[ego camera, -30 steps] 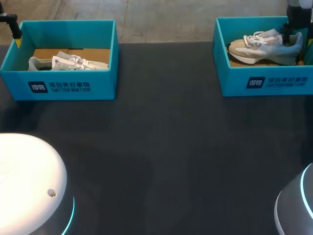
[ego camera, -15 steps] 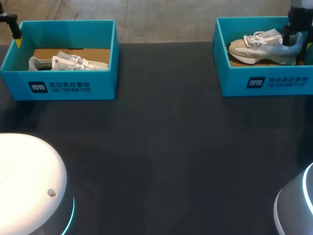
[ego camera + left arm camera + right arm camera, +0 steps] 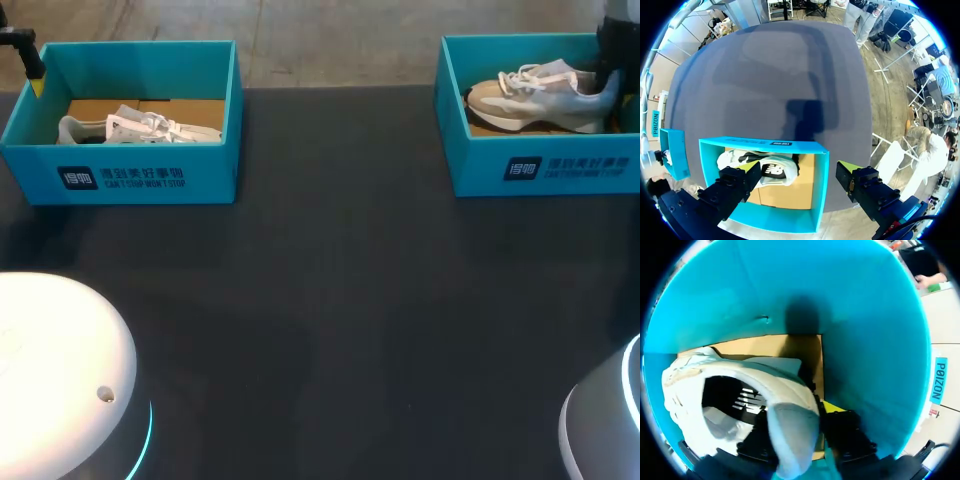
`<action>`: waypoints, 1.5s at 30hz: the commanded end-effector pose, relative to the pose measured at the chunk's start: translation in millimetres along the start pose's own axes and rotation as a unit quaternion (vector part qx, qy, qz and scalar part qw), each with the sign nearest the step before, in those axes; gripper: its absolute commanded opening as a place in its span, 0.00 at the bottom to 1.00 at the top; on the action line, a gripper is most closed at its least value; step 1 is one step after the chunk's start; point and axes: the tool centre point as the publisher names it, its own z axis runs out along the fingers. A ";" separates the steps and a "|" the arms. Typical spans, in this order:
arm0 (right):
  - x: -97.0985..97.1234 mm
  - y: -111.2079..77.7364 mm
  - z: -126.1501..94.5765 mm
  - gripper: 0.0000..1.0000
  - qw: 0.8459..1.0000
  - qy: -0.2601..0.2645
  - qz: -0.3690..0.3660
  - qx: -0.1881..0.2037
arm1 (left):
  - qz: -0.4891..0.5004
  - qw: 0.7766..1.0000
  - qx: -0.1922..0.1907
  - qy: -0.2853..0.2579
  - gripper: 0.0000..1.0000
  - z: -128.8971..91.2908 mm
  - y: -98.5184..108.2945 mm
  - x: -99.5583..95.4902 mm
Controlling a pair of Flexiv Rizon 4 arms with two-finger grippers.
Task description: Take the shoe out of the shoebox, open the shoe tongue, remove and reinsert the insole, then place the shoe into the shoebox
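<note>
A beige and grey shoe (image 3: pixel 530 95) lies in the teal shoebox (image 3: pixel 540 165) at the back right. My right gripper (image 3: pixel 610 75) reaches down into that box at the shoe's heel. In the right wrist view the right gripper (image 3: pixel 802 432) is shut on the heel of the shoe (image 3: pixel 740 385), one black finger on each side, close to the box wall (image 3: pixel 840 300). My left gripper (image 3: pixel 800 182) hangs wide open above the other teal shoebox (image 3: pixel 765 220), holding nothing. A white shoe (image 3: pixel 760 167) lies inside that box.
The left box (image 3: pixel 140 175) with the white shoe (image 3: pixel 140 125) stands at the back left, with my left gripper (image 3: pixel 30 70) at its far left corner. A wide stretch of dark tabletop (image 3: pixel 330 300) separates the boxes and runs to the front edge.
My right gripper's fingers have drawn together onto the shoe's heel, and the arm has shifted slightly right. The left arm has kept still.
</note>
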 end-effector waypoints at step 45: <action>-37.3 -24.2 -178.8 0.00 0.999 -0.049 0.013 -0.020 | 0.000 1.000 -0.002 0.001 1.00 -0.1 -1.8 0.0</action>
